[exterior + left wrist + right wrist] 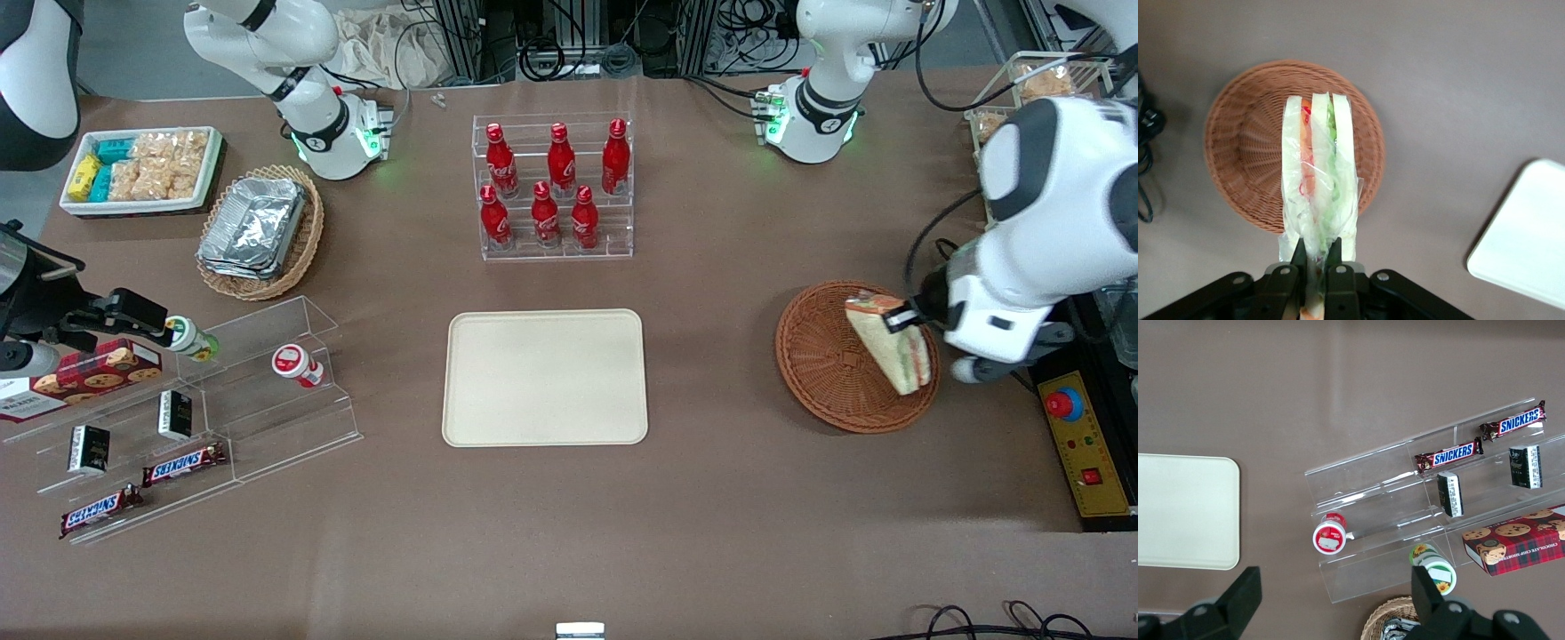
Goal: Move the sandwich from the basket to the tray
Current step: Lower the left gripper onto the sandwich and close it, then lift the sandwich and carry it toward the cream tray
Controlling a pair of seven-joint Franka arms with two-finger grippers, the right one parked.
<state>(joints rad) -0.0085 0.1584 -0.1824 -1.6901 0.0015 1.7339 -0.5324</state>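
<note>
The sandwich, a wedge of white bread with red, orange and green filling in clear wrap, hangs above the reddish-brown wicker basket. My left gripper is shut on its wrapped end, over the basket's edge toward the working arm's end of the table. In the left wrist view the gripper pinches the sandwich, with the basket below it. The cream-beige tray lies bare at the table's middle, a short way from the basket; its corner shows in the wrist view.
A clear rack of red bottles stands farther from the front camera than the tray. A tan basket of foil containers, a white bin of snacks and an acrylic snack shelf lie toward the parked arm's end. A yellow control box sits beside the basket.
</note>
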